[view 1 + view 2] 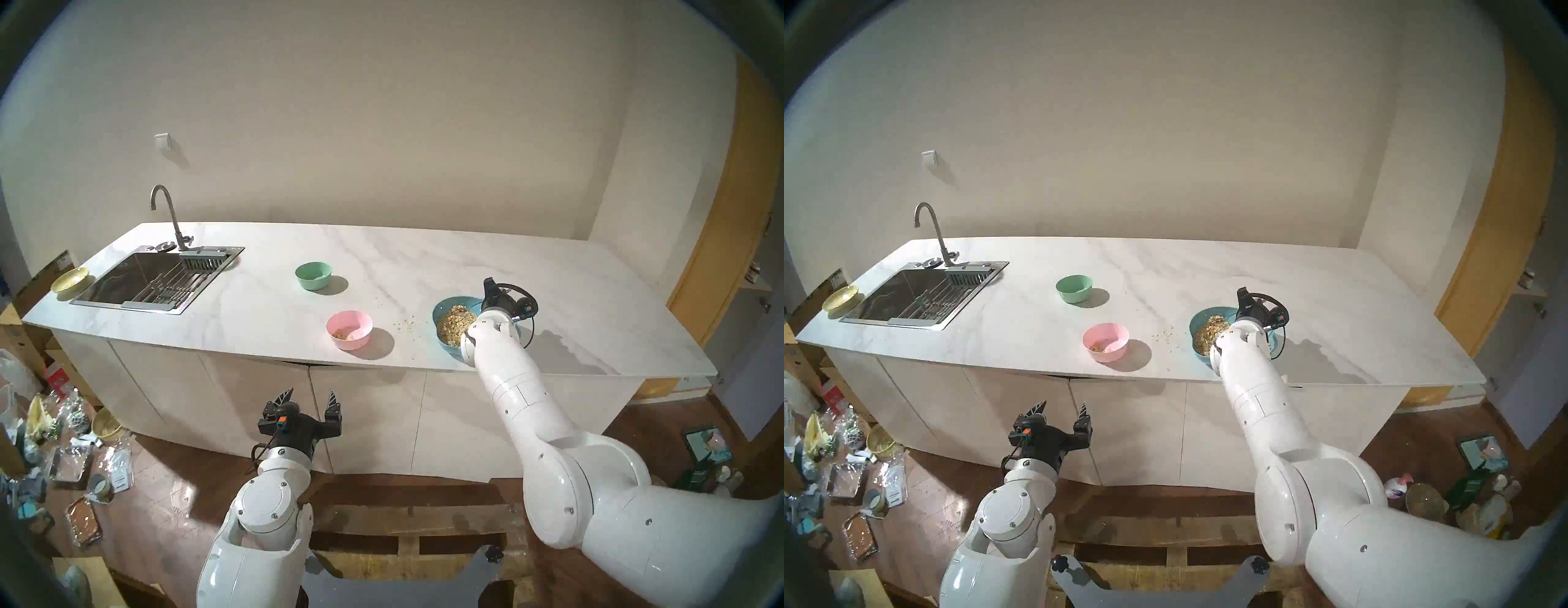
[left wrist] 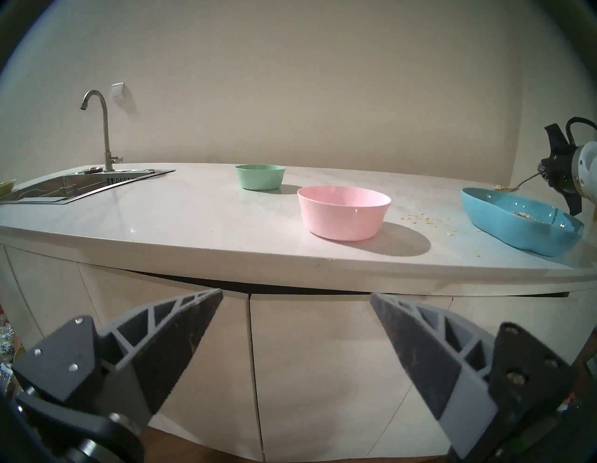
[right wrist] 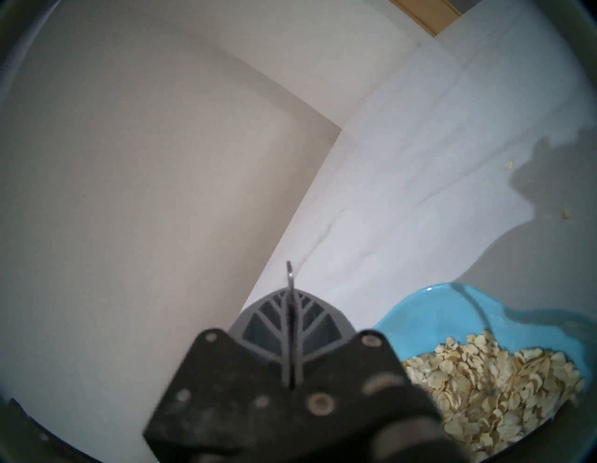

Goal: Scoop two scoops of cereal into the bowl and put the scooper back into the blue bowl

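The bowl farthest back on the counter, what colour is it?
Mint green, plain, with no pattern. It shows best in the left wrist view.

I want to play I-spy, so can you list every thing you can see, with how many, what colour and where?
blue bowl: one, light blue, counter's right end
cereal: tan heap in the blue bowl; some in the pink bowl; a few flakes spilled between them
pink bowl: one, pink, near the counter's front edge
spoon: one, silver, cereal on it, above the blue bowl
green bowl: one, mint green, behind the pink bowl
yellow dish: one, left of the sink
sink: one, steel, counter's left end
faucet: one, grey, behind the sink
left gripper: open, empty, below the counter
right gripper: shut on the spoon
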Robot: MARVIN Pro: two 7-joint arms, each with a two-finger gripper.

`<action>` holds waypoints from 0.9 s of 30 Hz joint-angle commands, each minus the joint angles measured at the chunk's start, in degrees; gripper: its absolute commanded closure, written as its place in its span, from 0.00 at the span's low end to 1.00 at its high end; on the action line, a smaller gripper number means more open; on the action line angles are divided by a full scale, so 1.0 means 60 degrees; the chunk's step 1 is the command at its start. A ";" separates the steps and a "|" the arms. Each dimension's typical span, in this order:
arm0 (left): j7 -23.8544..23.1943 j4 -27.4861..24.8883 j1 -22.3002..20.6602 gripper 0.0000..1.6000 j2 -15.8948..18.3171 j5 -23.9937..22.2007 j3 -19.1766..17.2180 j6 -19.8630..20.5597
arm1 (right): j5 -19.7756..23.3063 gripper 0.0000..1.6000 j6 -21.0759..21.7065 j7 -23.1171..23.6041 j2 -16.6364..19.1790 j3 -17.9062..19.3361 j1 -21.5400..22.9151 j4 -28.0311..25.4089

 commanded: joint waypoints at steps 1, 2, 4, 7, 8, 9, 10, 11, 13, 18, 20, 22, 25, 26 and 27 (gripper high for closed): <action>-0.0050 -0.0267 -0.0043 0.00 0.0005 -0.0025 0.0023 -0.0046 | 0.0086 1.00 0.0308 -0.0323 0.0040 0.0063 0.0016 -0.0433; -0.0051 -0.0267 -0.0043 0.00 0.0005 -0.0024 0.0023 -0.0046 | 0.0111 1.00 0.0317 -0.0368 0.0044 0.0095 -0.0055 -0.0542; -0.0050 -0.0266 -0.0044 0.00 0.0005 -0.0024 0.0023 -0.0047 | 0.0153 1.00 0.0359 -0.0411 0.0063 0.0125 -0.0162 -0.0701; -0.0049 -0.0264 -0.0045 0.00 0.0005 -0.0023 0.0023 -0.0048 | 0.0247 1.00 0.0362 -0.0424 0.0046 0.0188 -0.0232 -0.0795; -0.0049 -0.0263 -0.0045 0.00 0.0004 -0.0023 0.0023 -0.0048 | 0.0304 1.00 0.0382 -0.0391 0.0019 0.0216 -0.0297 -0.0885; -0.0048 -0.0262 -0.0046 0.00 0.0004 -0.0023 0.0023 -0.0049 | 0.0331 1.00 0.0396 -0.0378 -0.0008 0.0219 -0.0336 -0.0953; -0.0048 -0.0262 -0.0046 0.00 0.0004 -0.0023 0.0023 -0.0049 | 0.0331 1.00 0.0396 -0.0378 -0.0008 0.0219 -0.0336 -0.0953; -0.0048 -0.0262 -0.0046 0.00 0.0004 -0.0023 0.0024 -0.0049 | 0.0336 1.00 0.0409 -0.0382 -0.0035 0.0207 -0.0376 -0.1038; -0.0046 -0.0258 -0.0048 0.00 0.0004 -0.0022 0.0024 -0.0051 | 0.0340 1.00 0.0440 -0.0353 -0.0106 0.0144 -0.0439 -0.1210; -0.0041 -0.0251 -0.0052 0.00 0.0003 -0.0019 0.0025 -0.0054 | 0.0307 1.00 0.0478 -0.0406 -0.0233 -0.0018 -0.0450 -0.1487; -0.0041 -0.0250 -0.0052 0.00 0.0003 -0.0019 0.0025 -0.0055 | 0.0279 1.00 0.0491 -0.0405 -0.0245 -0.0093 -0.0435 -0.1533; -0.0040 -0.0249 -0.0053 0.00 0.0003 -0.0019 0.0025 -0.0055 | 0.0257 1.00 0.0507 -0.0446 -0.0271 -0.0162 -0.0400 -0.1603; -0.0041 -0.0249 -0.0053 0.00 0.0003 -0.0019 0.0025 -0.0055 | 0.0219 1.00 0.0518 -0.0511 -0.0286 -0.0243 -0.0364 -0.1674; -0.0040 -0.0249 -0.0053 0.00 0.0003 -0.0019 0.0025 -0.0055 | 0.0198 1.00 0.0525 -0.0532 -0.0290 -0.0282 -0.0346 -0.1708; -0.0040 -0.0248 -0.0054 0.00 0.0003 -0.0018 0.0025 -0.0055 | 0.0174 1.00 0.0531 -0.0553 -0.0293 -0.0321 -0.0331 -0.1734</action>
